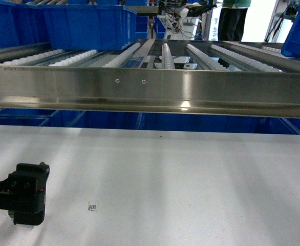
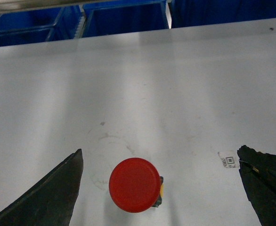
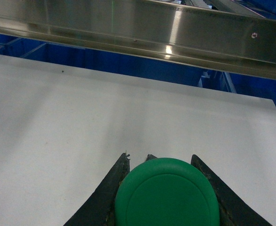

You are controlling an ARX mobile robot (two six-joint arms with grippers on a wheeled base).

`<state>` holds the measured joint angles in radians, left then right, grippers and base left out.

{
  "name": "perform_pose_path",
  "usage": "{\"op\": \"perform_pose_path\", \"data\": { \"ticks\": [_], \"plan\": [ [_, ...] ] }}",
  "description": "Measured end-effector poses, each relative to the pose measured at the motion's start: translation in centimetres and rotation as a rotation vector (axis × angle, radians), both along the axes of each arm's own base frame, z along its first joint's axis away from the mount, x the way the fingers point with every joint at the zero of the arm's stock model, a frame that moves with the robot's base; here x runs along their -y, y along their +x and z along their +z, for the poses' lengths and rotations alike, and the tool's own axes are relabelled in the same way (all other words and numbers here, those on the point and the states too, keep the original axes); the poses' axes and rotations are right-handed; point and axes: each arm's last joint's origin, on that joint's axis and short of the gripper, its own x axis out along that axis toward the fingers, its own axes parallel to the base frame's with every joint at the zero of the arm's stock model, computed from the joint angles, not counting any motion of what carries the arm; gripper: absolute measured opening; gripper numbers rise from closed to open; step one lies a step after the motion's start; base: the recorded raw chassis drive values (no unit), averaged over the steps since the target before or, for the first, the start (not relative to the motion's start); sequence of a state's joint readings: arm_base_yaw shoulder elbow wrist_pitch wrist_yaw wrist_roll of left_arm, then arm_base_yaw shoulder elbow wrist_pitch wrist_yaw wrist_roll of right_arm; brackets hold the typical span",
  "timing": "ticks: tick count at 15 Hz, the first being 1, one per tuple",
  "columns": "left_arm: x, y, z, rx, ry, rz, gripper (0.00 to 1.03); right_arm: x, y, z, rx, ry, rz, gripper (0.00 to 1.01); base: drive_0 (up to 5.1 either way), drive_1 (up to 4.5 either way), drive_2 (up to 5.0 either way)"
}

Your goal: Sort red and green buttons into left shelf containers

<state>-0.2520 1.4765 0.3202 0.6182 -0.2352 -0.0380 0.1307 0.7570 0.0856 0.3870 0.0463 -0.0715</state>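
Observation:
The red button [image 2: 134, 185] stands cap-up on the white table, between the wide-apart fingers of my open left gripper [image 2: 160, 155] and touching neither finger. In the head view the left gripper [image 1: 29, 195] hangs low over the table's front left and hides the red button. The green button [image 3: 167, 195] fills the bottom of the right wrist view, with my right gripper [image 3: 160, 157] shut on it, one finger on each side of its cap. A large blue container [image 1: 63, 25] sits on the left of the roller shelf. The right gripper is outside the head view.
A steel roller rack [image 1: 155, 84] spans the table's far side with a thick front beam. Another blue bin [image 1: 299, 36] stands at its right end, and more blue bins [image 1: 201, 123] show below it. A small printed tag [image 1: 92, 207] lies on the white table [image 1: 191, 179].

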Motion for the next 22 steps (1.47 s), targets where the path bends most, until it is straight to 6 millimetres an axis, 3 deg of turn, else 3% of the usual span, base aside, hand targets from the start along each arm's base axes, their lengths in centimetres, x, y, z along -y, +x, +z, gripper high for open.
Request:
{"op": "perform_pose_path", "data": {
  "ticks": [7,12,22],
  "plan": [
    [-1.2,1.4,-3.8,-0.139,-0.015,-0.011,0.98,0.0,0.0,0.0,0.000,0.000,0.000,0.33,0.0,0.00,0.0],
    [-2.3,2.3,-5.2,-0.140,-0.087,-0.003,0.98,0.0,0.0,0.0,0.000,0.000,0.000,0.33,0.0,0.00,0.0],
    [-2.6,2.4,-5.4,-0.134,-0.097,0.006,0.98,0.0,0.0,0.0,0.000,0.000,0.000,0.33,0.0,0.00,0.0]
  ]
}}
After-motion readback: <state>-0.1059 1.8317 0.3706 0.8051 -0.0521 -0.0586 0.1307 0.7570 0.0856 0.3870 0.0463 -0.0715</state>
